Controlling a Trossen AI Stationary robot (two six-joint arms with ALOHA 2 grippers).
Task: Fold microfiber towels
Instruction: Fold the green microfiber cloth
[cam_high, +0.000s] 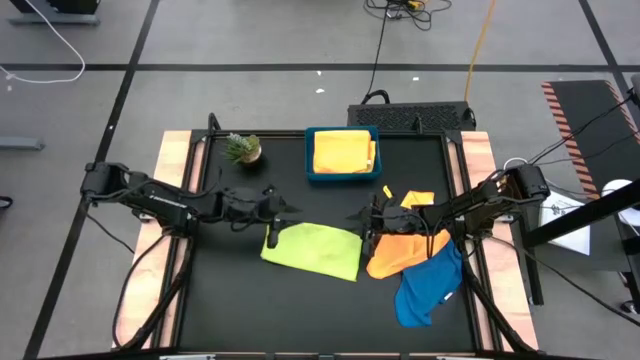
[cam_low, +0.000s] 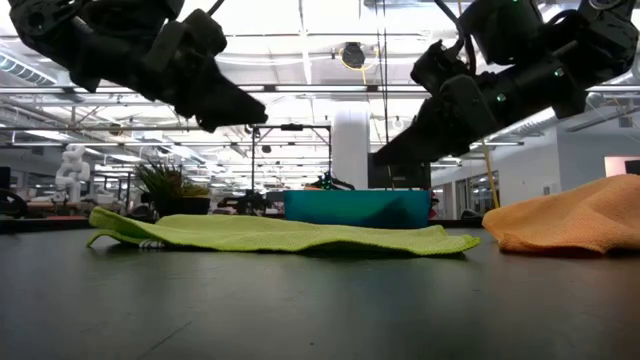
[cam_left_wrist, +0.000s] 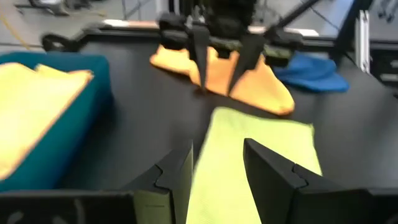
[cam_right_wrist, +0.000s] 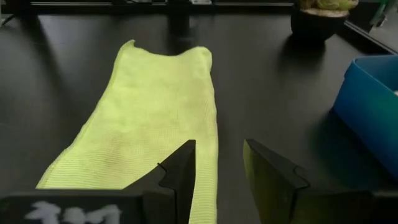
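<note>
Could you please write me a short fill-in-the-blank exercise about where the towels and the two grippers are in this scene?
1. The lime green towel lies flat on the table between the left gripper and the ____ gripper.
2. The yellow towel sits inside the ____ tray.
3. The blue towel lies partly under an ____ towel.
4. Both grippers' fingers are open and hold ____.

Missing words: right; blue; orange; nothing
</note>
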